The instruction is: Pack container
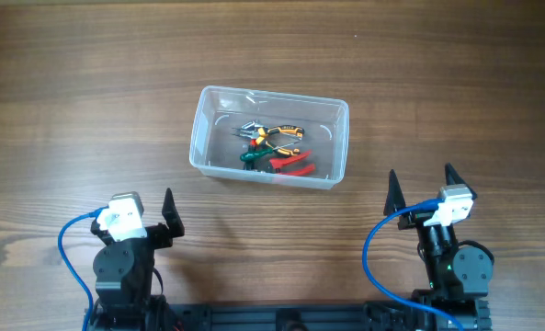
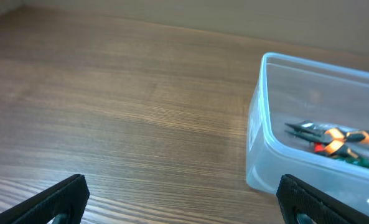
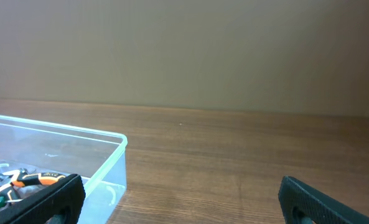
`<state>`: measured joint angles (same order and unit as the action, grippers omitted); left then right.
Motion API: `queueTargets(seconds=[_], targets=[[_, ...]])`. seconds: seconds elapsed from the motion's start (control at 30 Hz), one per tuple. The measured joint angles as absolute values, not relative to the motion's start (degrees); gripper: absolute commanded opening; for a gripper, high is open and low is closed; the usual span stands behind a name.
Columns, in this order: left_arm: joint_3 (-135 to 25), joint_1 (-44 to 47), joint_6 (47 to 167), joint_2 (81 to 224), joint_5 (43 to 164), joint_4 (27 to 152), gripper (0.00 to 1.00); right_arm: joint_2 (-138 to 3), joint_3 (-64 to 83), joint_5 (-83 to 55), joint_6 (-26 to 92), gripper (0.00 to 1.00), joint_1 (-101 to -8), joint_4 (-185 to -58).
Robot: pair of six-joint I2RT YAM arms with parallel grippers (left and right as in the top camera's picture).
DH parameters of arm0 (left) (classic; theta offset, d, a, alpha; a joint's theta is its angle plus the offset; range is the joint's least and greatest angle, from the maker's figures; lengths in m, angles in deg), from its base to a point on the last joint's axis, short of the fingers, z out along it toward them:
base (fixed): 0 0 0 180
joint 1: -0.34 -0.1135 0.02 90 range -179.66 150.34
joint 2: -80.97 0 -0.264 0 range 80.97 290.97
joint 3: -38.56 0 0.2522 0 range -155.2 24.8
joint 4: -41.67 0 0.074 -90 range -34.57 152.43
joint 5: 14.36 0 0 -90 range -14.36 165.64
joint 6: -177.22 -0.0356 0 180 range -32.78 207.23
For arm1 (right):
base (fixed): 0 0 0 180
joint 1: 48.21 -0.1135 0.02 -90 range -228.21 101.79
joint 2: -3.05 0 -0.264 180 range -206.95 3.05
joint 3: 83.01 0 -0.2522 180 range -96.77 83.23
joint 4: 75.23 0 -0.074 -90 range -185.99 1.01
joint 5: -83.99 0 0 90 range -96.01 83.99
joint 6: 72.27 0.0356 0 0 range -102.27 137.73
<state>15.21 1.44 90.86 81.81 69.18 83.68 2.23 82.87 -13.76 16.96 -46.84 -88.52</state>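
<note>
At the front-left corner of the table (image 1: 61, 83) the left gripper (image 2: 184, 200) hangs with jaws wide apart, holding nothing. The container (image 1: 201, 129) sits mid-table with hand tools (image 1: 290, 166) inside, their print too small to read. Front-right, the right gripper (image 1: 423, 188) gapes, touching nothing

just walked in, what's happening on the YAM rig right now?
Pack-container run. The clear container sits mid-table with a small pile of hand tools inside it, with orange, red and green handles. Both arms sit at the near edge of the table, apart from the container. The left gripper and right gripper are open and hold nothing. No tools show outside the container, so the packing looks done or nearly so.
</note>
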Motion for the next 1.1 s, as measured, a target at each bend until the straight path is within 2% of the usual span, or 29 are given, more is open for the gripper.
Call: queueTargets(seconds=[0.23,0.43,1.1], targets=[[15.2,1.4,87.4,81.8,69.0,84.1,1.0,2.2,82.9,-13.8,17.0,1.0,-46.8,-88.5],[15.4,1.4,87.0,81.8,69.0,89.3,1.0,2.2,82.9,-13.8,17.0,1.0,-46.8,-88.5],[15.4,1.4,87.0,81.8,69.0,89.3,1.0,2.2,82.9,-13.7,17.0,1.0,-46.8,-88.5]])
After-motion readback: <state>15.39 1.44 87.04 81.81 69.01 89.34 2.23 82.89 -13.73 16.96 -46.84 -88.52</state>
